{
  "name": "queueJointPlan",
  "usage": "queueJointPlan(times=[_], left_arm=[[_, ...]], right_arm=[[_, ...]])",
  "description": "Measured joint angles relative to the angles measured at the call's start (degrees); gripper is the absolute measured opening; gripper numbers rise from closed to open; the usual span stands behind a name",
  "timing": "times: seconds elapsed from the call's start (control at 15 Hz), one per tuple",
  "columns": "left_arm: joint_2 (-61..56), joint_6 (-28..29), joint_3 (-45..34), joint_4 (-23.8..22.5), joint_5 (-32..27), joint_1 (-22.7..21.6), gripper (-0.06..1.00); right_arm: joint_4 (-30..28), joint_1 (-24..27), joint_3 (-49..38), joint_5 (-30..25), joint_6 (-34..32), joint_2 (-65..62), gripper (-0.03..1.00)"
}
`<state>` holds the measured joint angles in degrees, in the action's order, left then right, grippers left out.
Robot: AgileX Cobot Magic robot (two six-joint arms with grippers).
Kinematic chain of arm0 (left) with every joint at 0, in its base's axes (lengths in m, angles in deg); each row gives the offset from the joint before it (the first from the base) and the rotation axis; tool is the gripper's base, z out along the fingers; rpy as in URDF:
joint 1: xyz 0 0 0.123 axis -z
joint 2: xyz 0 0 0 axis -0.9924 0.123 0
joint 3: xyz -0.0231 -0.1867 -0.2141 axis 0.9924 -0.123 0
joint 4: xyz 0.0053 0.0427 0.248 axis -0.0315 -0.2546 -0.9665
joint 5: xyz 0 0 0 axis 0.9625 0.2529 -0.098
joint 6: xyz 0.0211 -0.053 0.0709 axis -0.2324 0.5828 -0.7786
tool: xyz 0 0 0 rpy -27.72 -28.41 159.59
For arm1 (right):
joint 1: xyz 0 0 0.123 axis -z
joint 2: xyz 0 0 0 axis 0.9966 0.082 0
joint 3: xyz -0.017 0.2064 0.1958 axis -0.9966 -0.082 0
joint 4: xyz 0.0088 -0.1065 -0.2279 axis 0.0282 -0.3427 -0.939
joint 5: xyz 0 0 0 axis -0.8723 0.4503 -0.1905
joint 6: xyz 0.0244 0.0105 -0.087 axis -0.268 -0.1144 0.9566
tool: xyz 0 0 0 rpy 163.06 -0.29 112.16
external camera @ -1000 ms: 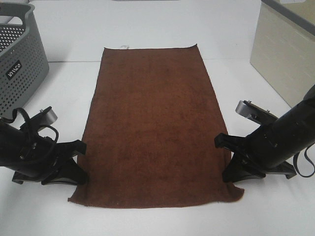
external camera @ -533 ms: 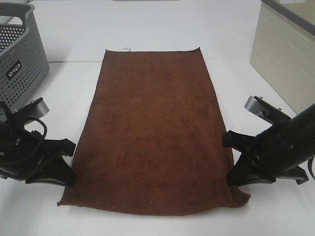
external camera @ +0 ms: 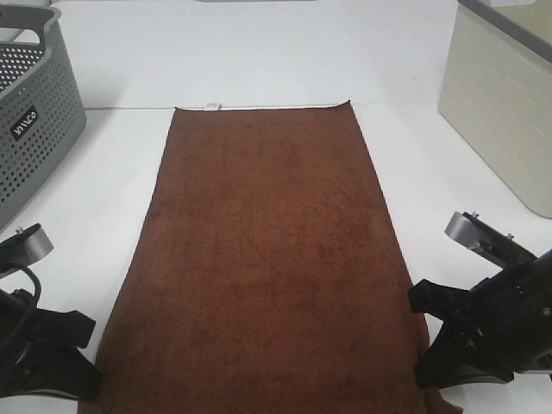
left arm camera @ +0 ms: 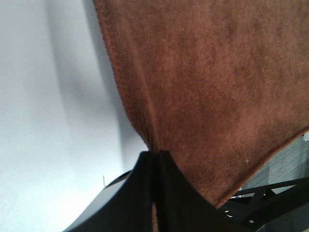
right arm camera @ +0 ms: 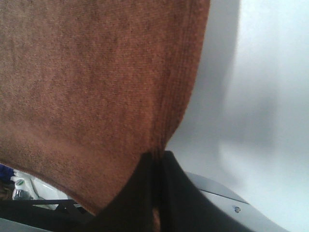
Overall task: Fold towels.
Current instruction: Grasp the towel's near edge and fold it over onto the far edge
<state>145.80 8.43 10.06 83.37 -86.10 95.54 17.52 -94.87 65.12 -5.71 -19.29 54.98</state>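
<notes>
1. Both grips hold cloth: the left end effector (left arm camera: 154, 162) and the right end effector (right arm camera: 157, 159) are each pressed together on a thin bite of the reddish-brown towel's (external camera: 267, 250) near short-edge hem.
2. Lengthwise on the white table (external camera: 285, 52), the towel has its white tag (external camera: 212, 106) at the far edge.
3. Risk: the bites look shallow, so uneven lifting could pull a hem free and skew the fold.
4. The wrist views show the pinches and the near corners. The high view shows the towel's far end and a grey basket (external camera: 34, 103).
</notes>
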Motion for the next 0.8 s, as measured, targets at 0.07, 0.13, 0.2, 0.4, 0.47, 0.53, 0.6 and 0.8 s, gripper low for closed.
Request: queueJointPlan(times=[0.07,0.13,0.2,0.4,0.47,0.53,0.6,0.8], left_arm=[[-0.7,0.1,-0.2,0.0,-0.1,0.0,0.00],[-1.3,0.1,-0.3,0.4,-0.1,0.0,0.00],[-1.5,0.1,0.1,0.5,0.0,0.0,0.00],[-1.7,2.4,6.1,0.1,0.9,0.0,0.00],[-1.5,3.6,8.7,-0.9,1.0,0.0,0.00],[-0.7,5.4,11.7,-2.7,1.0,0.0,0.00],[1.0,7.8,15.2,-5.6,1.0,0.0,0.00],[7.3,15.6,26.4,-15.2,1.0,0.0,0.00]], right_arm=[[-0.1,0.0,-0.1,-0.1,0.0,0.0,0.00],[-0.1,0.0,-0.2,0.0,0.0,0.0,0.00],[-0.3,0.0,0.2,-0.1,0.0,0.0,0.00],[-2.3,0.0,8.0,-1.9,-1.6,0.3,0.00],[-3.7,0.0,11.5,-2.8,-3.1,0.7,0.00],[-5.7,0.0,15.3,-3.5,-5.3,1.6,0.00],[-7.7,0.0,19.7,-4.2,-7.5,2.8,0.00],[-12.0,0.0,32.6,-5.0,-11.9,8.5,0.00]])
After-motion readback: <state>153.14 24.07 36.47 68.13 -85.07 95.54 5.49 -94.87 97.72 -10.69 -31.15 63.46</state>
